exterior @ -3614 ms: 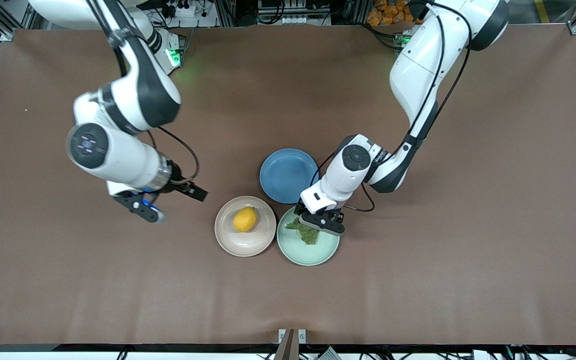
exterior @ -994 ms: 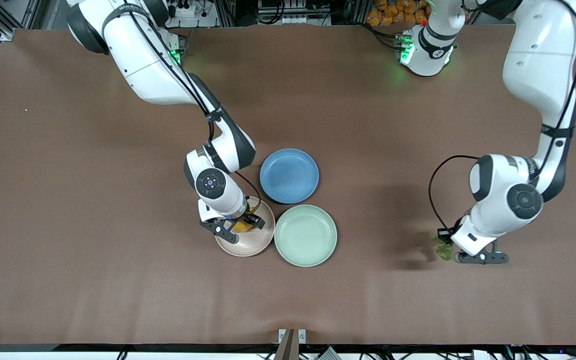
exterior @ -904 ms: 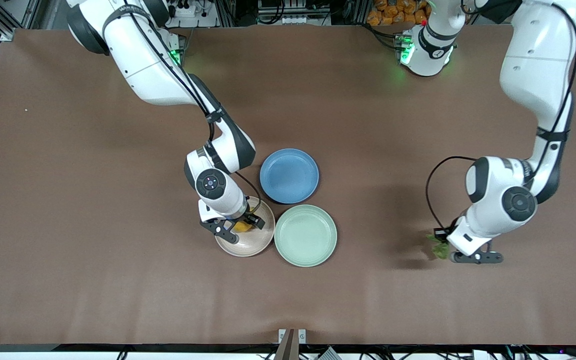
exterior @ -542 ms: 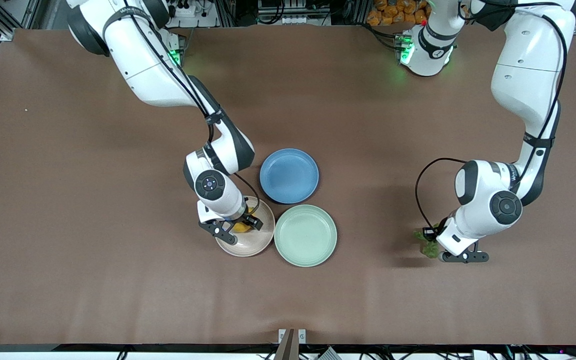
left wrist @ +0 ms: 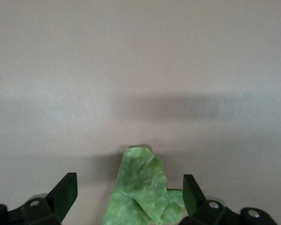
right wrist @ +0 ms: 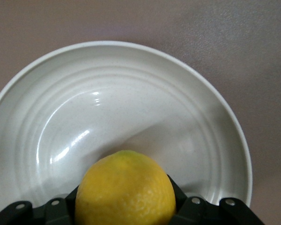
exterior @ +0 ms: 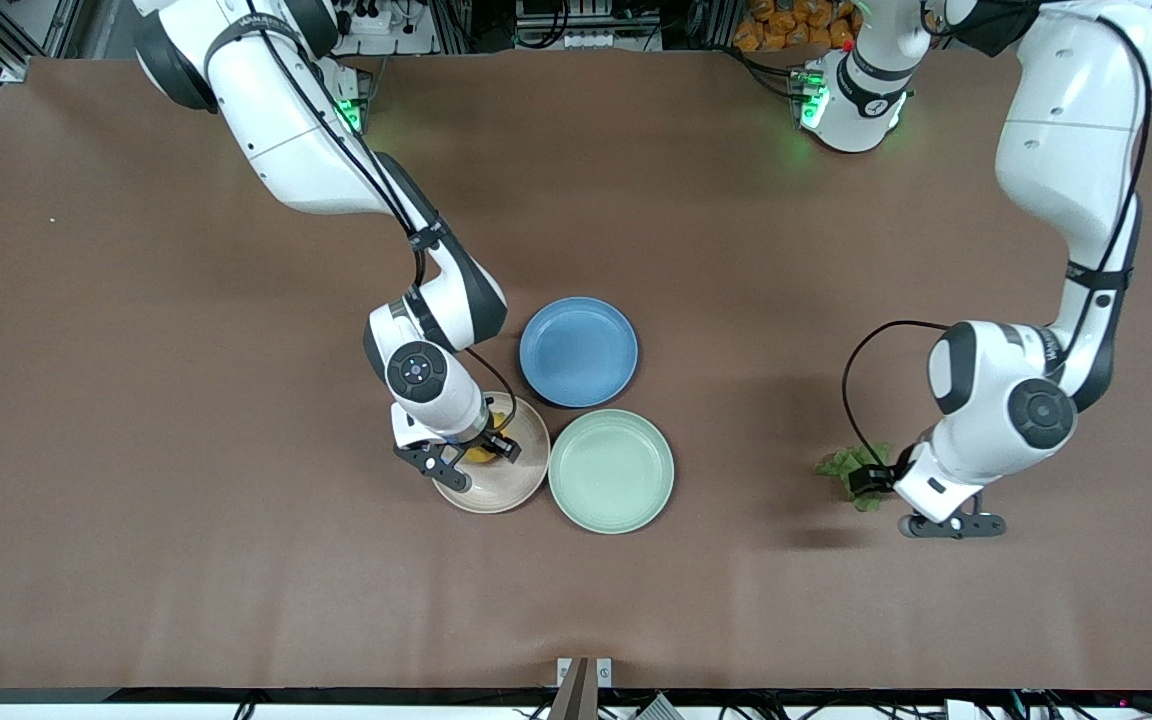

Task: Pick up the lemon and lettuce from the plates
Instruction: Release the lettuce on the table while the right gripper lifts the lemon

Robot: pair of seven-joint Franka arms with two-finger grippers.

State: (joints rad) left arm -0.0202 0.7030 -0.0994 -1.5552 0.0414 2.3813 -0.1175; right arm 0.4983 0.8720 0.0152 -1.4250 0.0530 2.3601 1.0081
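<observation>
lettuce (exterior: 844,466) now lies released on the bare table toward the left arm's end, left gripper (left wrist: 126,199) spread wide above it. right gripper (exterior: 463,455) has clamped the lemon (right wrist: 125,188) on the beige plate (exterior: 526,478).

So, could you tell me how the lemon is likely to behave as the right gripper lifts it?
The lemon looks rounded and smooth, so it may slip or roll in the beige plate if released. The right gripper sits closed around its sides; it seems firm, unlikely to squash.

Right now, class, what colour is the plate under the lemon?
Pale beige-pink plate; it looks off-white in the right wrist view, which shows it best beneath the lemon.
</observation>
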